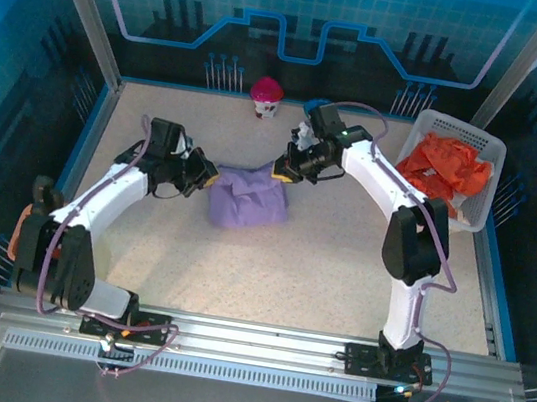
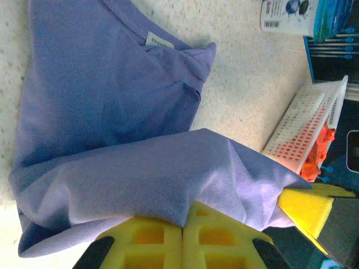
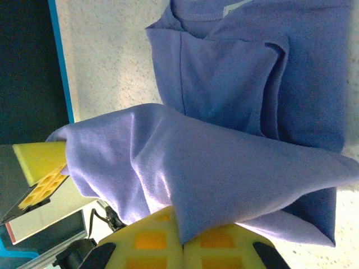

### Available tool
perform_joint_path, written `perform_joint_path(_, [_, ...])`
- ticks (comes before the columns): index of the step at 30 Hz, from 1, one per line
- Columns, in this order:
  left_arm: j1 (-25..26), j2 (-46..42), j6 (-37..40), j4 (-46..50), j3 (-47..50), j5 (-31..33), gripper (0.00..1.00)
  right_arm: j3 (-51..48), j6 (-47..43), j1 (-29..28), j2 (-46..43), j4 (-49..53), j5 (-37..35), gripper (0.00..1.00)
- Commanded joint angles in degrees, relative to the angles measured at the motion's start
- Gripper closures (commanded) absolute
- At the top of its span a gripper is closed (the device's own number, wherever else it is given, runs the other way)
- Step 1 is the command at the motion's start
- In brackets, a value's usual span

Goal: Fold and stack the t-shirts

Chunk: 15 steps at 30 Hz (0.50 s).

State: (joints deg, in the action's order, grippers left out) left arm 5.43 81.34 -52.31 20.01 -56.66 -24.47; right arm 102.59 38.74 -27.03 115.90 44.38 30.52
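Table (image 1: pixel 336 292): the lavender t-shirt (image 1: pixel 248 203) lies bunched at centre. Orange-red t-shirts (image 1: pixel 445 167) wait in the basket (image 1: pixel 496 152) at 2 o'clock.

Risk: an uneven pull could slip the lifted fold or drag the lower layers askew.

The bundle's long axis runs roughly 9 to 3; which way the collar points is unclear from above.

Left gripper (image 1: pixel 204 173) is pinched tight on cloth at the shirt's 9 o'clock edge, and the right gripper (image 1: pixel 285 169) likewise at 1 o'clock.

Table (image 1: pixel 319 269) near half free; t-shirt (image 1: pixel 249 198) centre, basket (image 1: pixel 460 135) right, cup (image 1: pixel 266 98) far edge.
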Motion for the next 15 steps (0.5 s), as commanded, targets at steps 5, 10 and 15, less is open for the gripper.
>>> perform_joint_path(5, [-7.05, 17.70, -0.31, -12.55, -7.01, -5.06, 0.32, 12.25, 4.93, 3.58, 15.19, -11.29, 6.71, 0.55])
perform_joint_path(10, [-10.03, 24.20, -0.14, -14.39, -12.58, -8.56, 0.20, 14.70, 4.33, 4.30, 17.96, -14.08, 6.73, 0.19])
perform_joint_path(15, [-10.95, 23.65, 7.22, -6.98, -16.08, -7.31, 0.18, 7.47, 0.76, 5.13, 12.09, -15.05, 4.40, 0.00])
